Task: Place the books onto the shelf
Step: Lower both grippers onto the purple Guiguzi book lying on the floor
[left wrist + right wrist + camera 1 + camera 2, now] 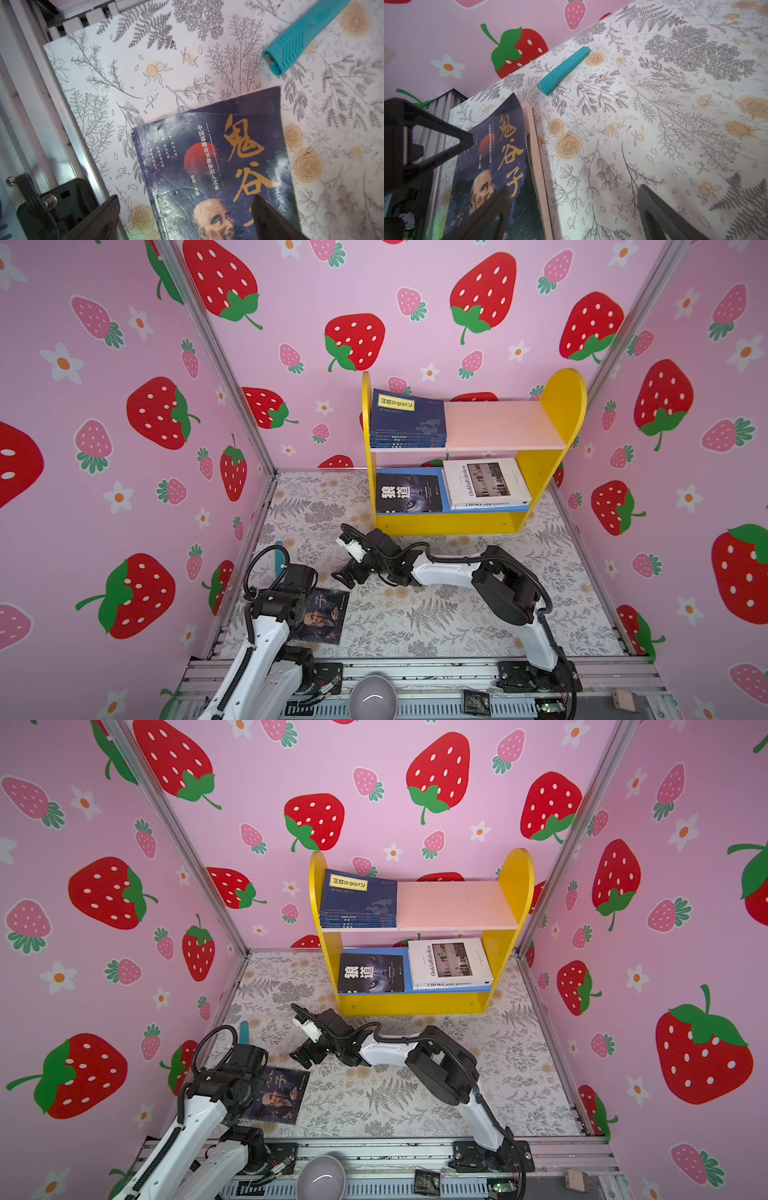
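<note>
The shelf [562, 400] [515, 874] stands at the back of the table. A stack of navy books [407, 418] lies on the left of its pink upper board. On the blue lower board lie a black wolf-eye book [409, 492] and a white book [484, 483]. A dark old-man portrait book [328, 616] [218, 166] [500, 155] lies flat at the front left. My left gripper [186, 197] hangs open just above that book's cover. Open and empty, my right gripper [345, 574] [573, 188] hovers low beside the book's far right corner.
A teal tool [279, 560] [301, 35] [563, 69] lies by the left wall, just beyond the portrait book. A grey bowl [372, 697] and a small black packet [476, 702] sit on the front rail. Strawberry walls close in three sides.
</note>
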